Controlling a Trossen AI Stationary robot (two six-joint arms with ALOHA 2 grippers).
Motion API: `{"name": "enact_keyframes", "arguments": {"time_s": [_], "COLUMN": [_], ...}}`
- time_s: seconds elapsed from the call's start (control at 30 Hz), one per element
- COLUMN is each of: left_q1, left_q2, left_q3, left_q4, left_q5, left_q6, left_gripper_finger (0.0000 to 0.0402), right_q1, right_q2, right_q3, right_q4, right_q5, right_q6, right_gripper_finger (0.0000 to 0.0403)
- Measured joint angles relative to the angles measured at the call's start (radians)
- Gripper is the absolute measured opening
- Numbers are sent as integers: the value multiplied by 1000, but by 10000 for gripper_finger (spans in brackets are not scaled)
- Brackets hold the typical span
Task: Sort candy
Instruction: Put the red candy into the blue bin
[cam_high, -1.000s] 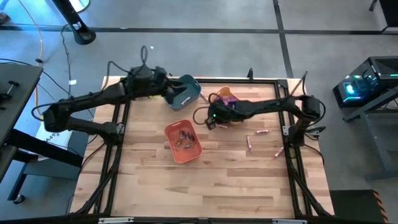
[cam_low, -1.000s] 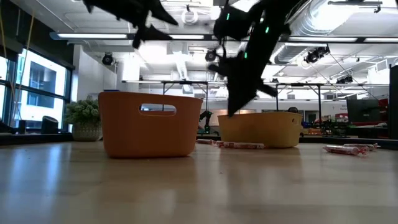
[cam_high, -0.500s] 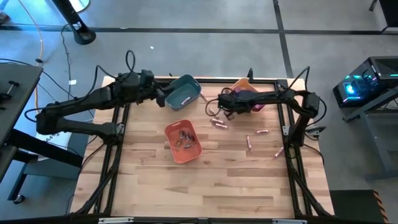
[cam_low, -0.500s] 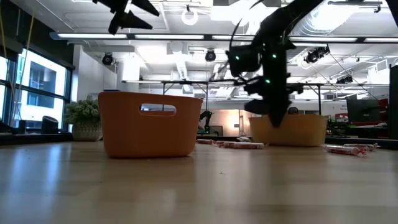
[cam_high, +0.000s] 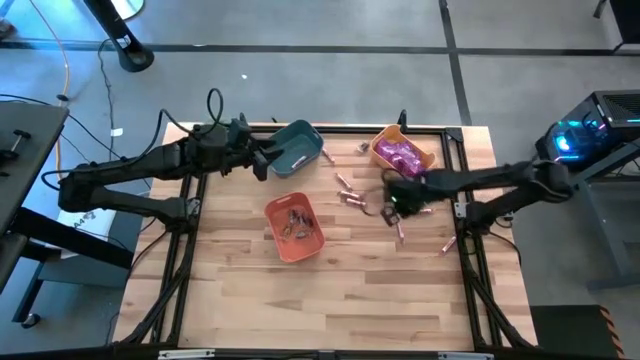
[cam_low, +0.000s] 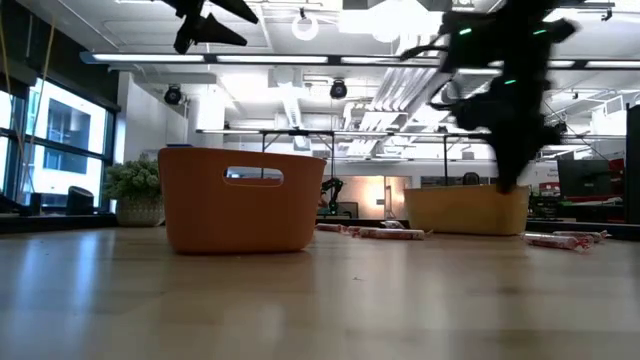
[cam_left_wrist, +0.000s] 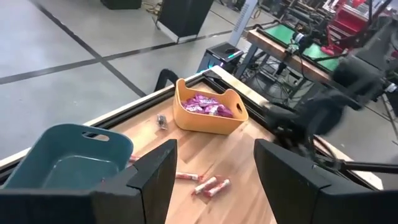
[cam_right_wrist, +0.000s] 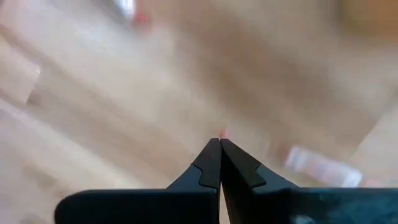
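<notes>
Several pink stick candies (cam_high: 350, 197) lie loose on the wooden table, with more at the right (cam_high: 400, 232). Magenta packets (cam_left_wrist: 208, 106) fill the yellow bin (cam_high: 425, 160) at the far right. Dark pieces (cam_high: 297, 225) lie in the orange bin (cam_high: 278, 210) at mid-table. My left gripper (cam_high: 262, 160) hovers open and tipped slightly downward just left of the teal bin (cam_high: 295, 148), with nothing between its fingers (cam_left_wrist: 216, 149). My right gripper (cam_high: 392, 207) is shut and points down above the table among the pink sticks. The right wrist view is blurred; I see nothing between the fingers (cam_right_wrist: 219, 143).
Black frame rails (cam_high: 190, 220) run along the table's sides and far edge. A small grey piece (cam_left_wrist: 161, 120) lies by the yellow bin. A green plant ball (cam_low: 135, 190) stands beyond the table. The near half of the table (cam_high: 320, 310) is bare wood.
My right gripper has swung from mid-table by the orange bin toward the table's right edge, staying shut. The yellow bin has slid toward the right edge and now stands uncovered. My left gripper has drawn back toward the left edge, off the teal bin, still open.
</notes>
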Motion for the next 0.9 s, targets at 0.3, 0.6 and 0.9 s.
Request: {"name": "enact_keyframes", "arguments": {"time_s": [0.3, 0.6, 0.9], "left_q1": [-2, 1, 12], "left_q2": [0, 83, 336], "left_q3": [0, 0, -1], "left_q4": [1, 24, 49], "left_q5": [-3, -72, -40], "left_q6": [-24, -26, -42], "left_gripper_finger": [209, 209, 209], "right_q1": [262, 316, 318], "right_q2": [-93, -32, 148], "right_q3": [-224, -208, -201], "right_q4": [250, 199, 234], "right_q5": [39, 136, 109], "right_q6": [537, 605, 596], "right_gripper_finger": [31, 142, 160]}}
